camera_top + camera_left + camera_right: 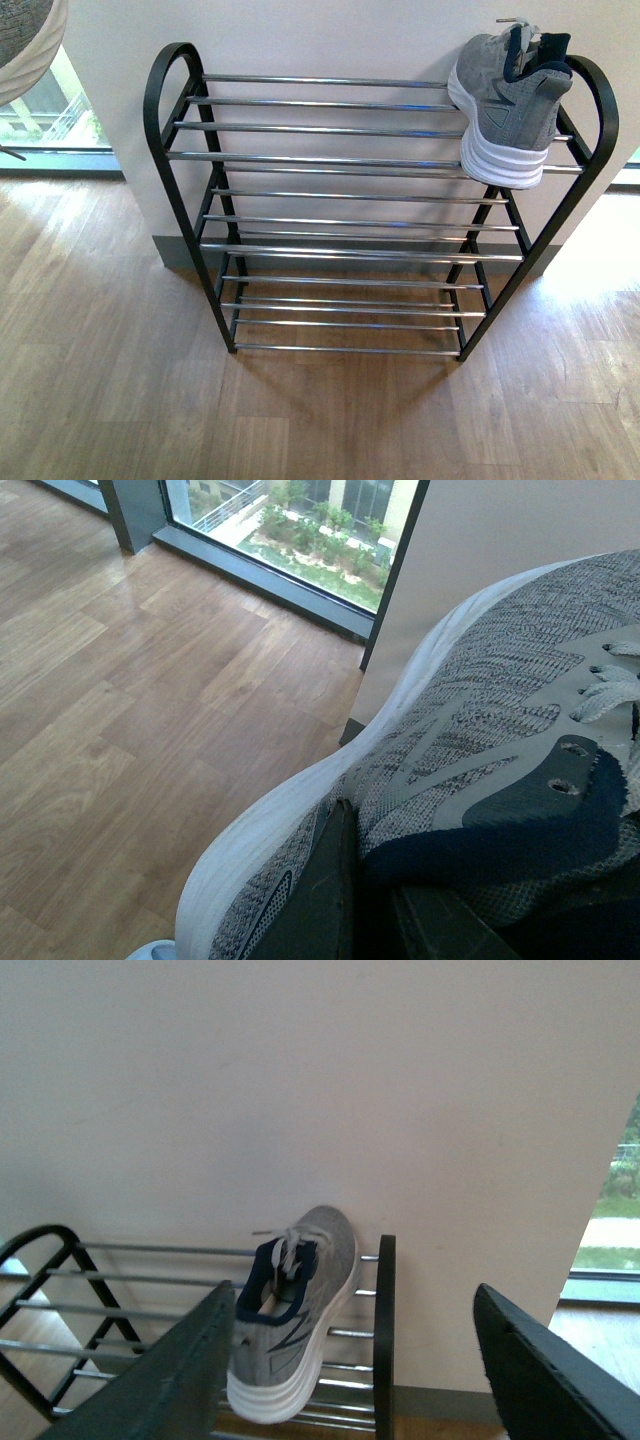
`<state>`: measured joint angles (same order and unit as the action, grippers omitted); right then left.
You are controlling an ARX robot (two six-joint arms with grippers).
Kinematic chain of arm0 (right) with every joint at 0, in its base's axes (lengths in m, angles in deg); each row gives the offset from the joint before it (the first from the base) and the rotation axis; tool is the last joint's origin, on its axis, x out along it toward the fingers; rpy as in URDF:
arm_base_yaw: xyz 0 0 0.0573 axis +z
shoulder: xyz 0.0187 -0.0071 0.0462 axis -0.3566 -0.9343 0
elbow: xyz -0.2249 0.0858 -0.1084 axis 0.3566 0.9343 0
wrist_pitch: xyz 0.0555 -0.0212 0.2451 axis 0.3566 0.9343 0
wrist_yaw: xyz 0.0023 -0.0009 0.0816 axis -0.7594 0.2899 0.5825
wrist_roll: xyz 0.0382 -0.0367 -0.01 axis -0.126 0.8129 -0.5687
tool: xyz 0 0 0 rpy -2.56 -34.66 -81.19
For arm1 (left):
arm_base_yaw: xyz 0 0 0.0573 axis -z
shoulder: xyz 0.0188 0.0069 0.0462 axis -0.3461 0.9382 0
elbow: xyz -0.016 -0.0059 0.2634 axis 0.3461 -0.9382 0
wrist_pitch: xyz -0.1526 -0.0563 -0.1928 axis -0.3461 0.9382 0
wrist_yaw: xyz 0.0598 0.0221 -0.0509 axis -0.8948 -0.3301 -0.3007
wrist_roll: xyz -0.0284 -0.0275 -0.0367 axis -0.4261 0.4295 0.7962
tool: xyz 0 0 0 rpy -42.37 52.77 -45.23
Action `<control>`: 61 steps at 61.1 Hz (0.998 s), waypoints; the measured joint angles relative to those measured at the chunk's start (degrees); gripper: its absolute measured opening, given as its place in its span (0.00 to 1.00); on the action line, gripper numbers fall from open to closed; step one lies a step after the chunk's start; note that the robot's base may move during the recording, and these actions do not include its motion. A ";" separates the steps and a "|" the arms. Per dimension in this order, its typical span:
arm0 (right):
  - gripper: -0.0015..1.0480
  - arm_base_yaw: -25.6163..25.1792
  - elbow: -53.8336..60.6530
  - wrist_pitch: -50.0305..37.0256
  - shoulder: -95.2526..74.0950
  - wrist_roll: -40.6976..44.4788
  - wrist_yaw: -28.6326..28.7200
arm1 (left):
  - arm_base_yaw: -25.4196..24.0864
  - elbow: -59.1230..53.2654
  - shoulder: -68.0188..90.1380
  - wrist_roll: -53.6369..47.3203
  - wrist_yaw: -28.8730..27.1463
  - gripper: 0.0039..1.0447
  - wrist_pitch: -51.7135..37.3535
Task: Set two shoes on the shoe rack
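The two shoes are grey knit sneakers with white soles and navy collars. One sneaker (505, 100) lies on the top right shelf of the shoe rack (330, 160), toe toward the wall, heel over the front rods. In the right wrist view this sneaker (300, 1310) rests beside the rack's black side post (385, 1330), and my right gripper (355, 1300) hangs open in front of it, holding nothing. My left gripper (380, 885) is shut on the navy collar of the other sneaker (470, 730), held above the wooden floor. Neither arm shows in the front view.
The rack stands against a white wall (330, 40) on wooden floor (110, 380). Its lower shelves (350, 290) and the top shelf's left part carry nothing. A grey and white shape (25, 40) fills the front view's top left corner. A floor-level window (300, 530) lies left of the wall.
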<state>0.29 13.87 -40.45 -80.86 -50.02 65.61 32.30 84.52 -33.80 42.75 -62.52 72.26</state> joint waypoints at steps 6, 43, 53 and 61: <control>0.40 2.89 4.68 -0.46 3.39 1.14 -2.84 | 0.00 0.00 0.00 0.02 0.02 0.01 0.00; 0.02 13.81 18.49 2.69 20.63 2.27 -13.46 | 0.00 0.00 0.00 0.00 0.02 0.01 0.00; 0.02 18.75 20.35 5.51 25.18 2.29 -19.47 | 0.00 0.00 0.00 0.02 0.02 0.01 0.00; 0.02 20.28 21.31 7.56 28.41 2.34 -19.71 | 0.00 0.00 0.00 0.02 0.04 0.01 0.00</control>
<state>20.57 35.18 -32.89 -52.45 -47.69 45.90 32.30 84.52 -33.80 42.77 -62.48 72.26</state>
